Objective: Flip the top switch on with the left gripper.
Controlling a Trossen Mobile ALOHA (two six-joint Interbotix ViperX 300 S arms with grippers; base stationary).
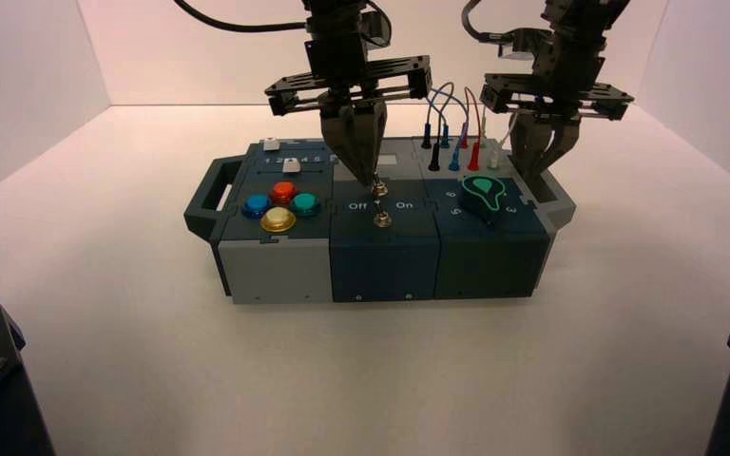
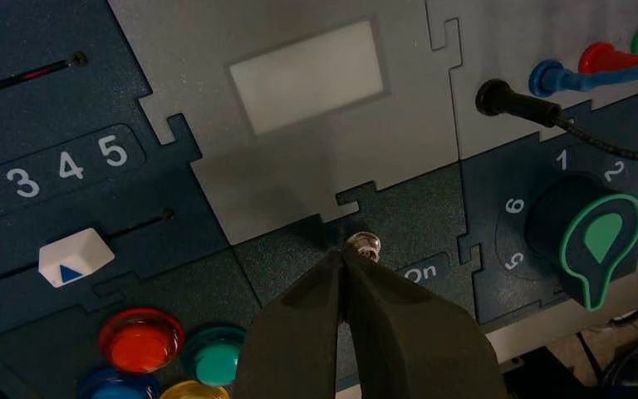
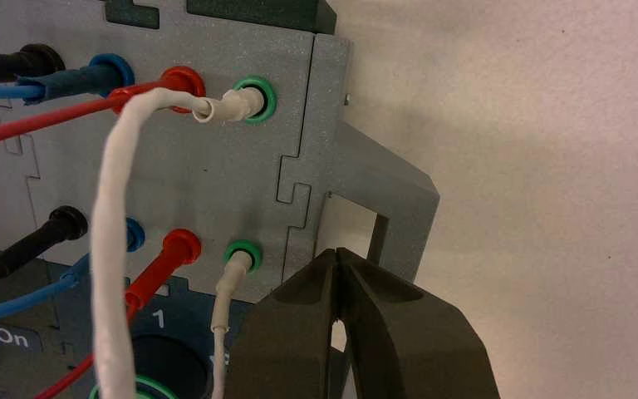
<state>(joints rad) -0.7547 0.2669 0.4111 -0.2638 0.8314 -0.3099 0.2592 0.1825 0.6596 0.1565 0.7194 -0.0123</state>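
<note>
The top switch [image 2: 365, 243], a tiny silver toggle, stands on the dark middle panel just below the pale grey rectangular plate [image 2: 307, 75]. My left gripper [image 2: 345, 254] is shut, its pointed tips pressed against the toggle on the side away from the "On" label [image 2: 420, 273]. In the high view the left gripper [image 1: 375, 179] comes down right onto the top switch [image 1: 378, 189], with the second toggle [image 1: 381, 219] nearer the box's front edge. My right gripper [image 1: 542, 177] hangs shut over the box's right handle [image 3: 386, 199], holding nothing.
Coloured round buttons [image 1: 278, 205] and two sliders [image 2: 72, 255] lie left of the switches. A green-rimmed knob [image 2: 598, 241] sits to their right, with plugged wires [image 1: 456, 133] behind it. Black objects occupy both near table corners.
</note>
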